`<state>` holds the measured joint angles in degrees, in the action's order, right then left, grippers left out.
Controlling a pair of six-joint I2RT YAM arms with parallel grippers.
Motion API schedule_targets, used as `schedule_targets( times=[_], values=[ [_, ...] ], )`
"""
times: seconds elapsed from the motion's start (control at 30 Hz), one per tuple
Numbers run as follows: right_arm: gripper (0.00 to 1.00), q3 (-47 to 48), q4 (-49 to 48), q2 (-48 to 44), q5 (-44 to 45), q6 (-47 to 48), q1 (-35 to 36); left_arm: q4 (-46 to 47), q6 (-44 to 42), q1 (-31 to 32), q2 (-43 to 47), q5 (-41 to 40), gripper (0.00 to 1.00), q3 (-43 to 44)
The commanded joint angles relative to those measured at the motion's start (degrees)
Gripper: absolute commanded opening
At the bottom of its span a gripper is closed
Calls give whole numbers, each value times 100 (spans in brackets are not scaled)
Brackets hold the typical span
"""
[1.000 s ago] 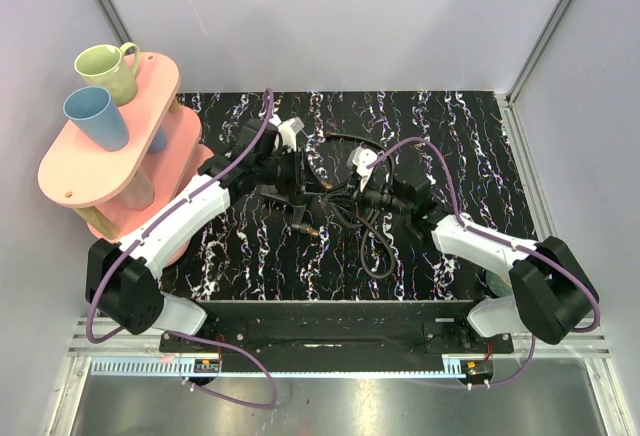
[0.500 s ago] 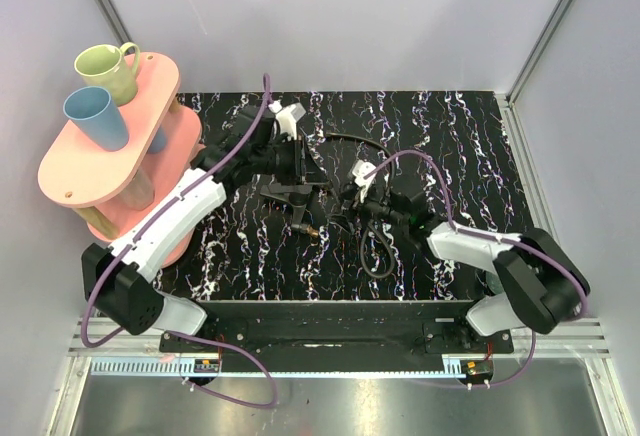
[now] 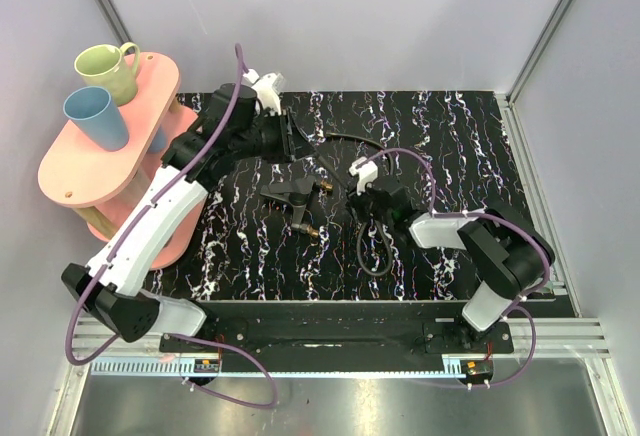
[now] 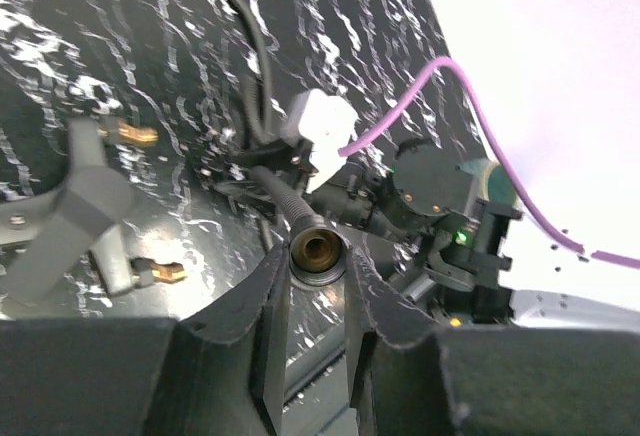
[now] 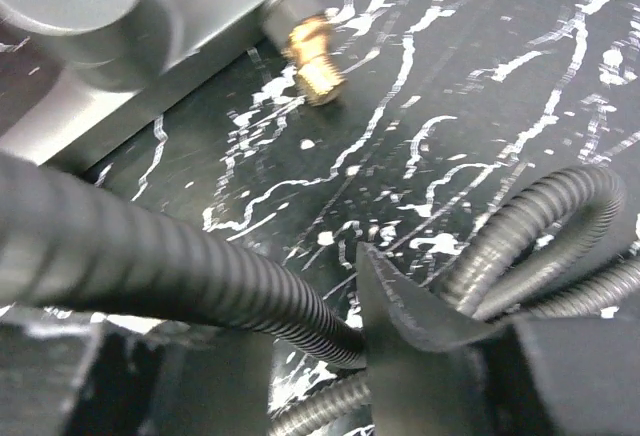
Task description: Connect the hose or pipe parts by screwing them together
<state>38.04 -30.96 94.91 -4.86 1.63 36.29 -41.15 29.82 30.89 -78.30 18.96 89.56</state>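
The dark grey forked fitting (image 3: 285, 194) lies free on the black marbled mat, its brass tips (image 3: 324, 188) pointing right. My left gripper (image 3: 283, 136) hovers behind it, shut on the brass end (image 4: 318, 248) of the black hose, which is pinched between the fingertips (image 4: 280, 274). The hose (image 3: 375, 251) loops over the mat to the right. My right gripper (image 3: 358, 200) sits low beside the fitting (image 5: 110, 16) and stands open. The hose (image 5: 150, 246) passes between its fingers and touches the right finger (image 5: 400, 306). A brass tip (image 5: 313, 64) shows just ahead.
A pink two-tier stand (image 3: 70, 171) holds a green mug (image 3: 108, 68) and a blue cup (image 3: 95, 116) at the left edge, close to my left arm. White walls enclose the mat on three sides. More hose coils (image 5: 540, 226) lie right of my right gripper.
My left gripper has swung up and back to the left, away from the fitting. The right arm has folded in, its gripper shifting slightly right, away from the fitting.
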Motion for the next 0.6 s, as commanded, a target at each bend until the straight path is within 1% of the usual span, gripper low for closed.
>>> schedule_targets(
  times=[0.0,0.07,0.1,0.13,0.2,0.23,0.27,0.33,0.37,0.43,0.47,0.53,0.57],
  values=[
    [38,492,623,150,1267,-558,-245,-192,-274,13,359,-1323,0,396],
    [37,651,898,81,1548,-803,-640,-402,-345,-4,333,-1605,0,457],
    [37,791,1108,36,1602,-857,-824,-481,-354,-22,316,-1623,0,492],
    [37,888,1232,-8,1655,-927,-1165,-517,-346,-39,342,-1624,0,458],
    [38,1231,1504,-113,1900,-1102,-1545,-430,-250,-40,403,-1589,0,256],
    [38,1354,1505,-148,1710,-1182,-1773,-229,-205,-31,490,-1501,0,159],
    [38,1703,1618,-140,1621,-1121,-2079,-114,-170,-40,526,-1266,0,-24],
    [43,2196,1987,-114,1874,-981,-2196,176,-38,-40,544,-983,0,-184],
    [45,2703,2337,-26,1936,-876,-2284,221,5,-31,535,-799,0,-280],
    [49,3163,2585,79,2111,-831,-2372,379,76,-31,527,-666,0,-395],
    [50,3505,2708,167,2243,-779,-2468,475,102,-31,544,-570,0,-587],
    [51,3736,2762,220,2157,-734,-2522,765,155,-31,588,-420,0,-790],
    [52,3815,2779,203,1608,-630,-2539,801,173,-31,588,-324,0,-930]
  ],
)
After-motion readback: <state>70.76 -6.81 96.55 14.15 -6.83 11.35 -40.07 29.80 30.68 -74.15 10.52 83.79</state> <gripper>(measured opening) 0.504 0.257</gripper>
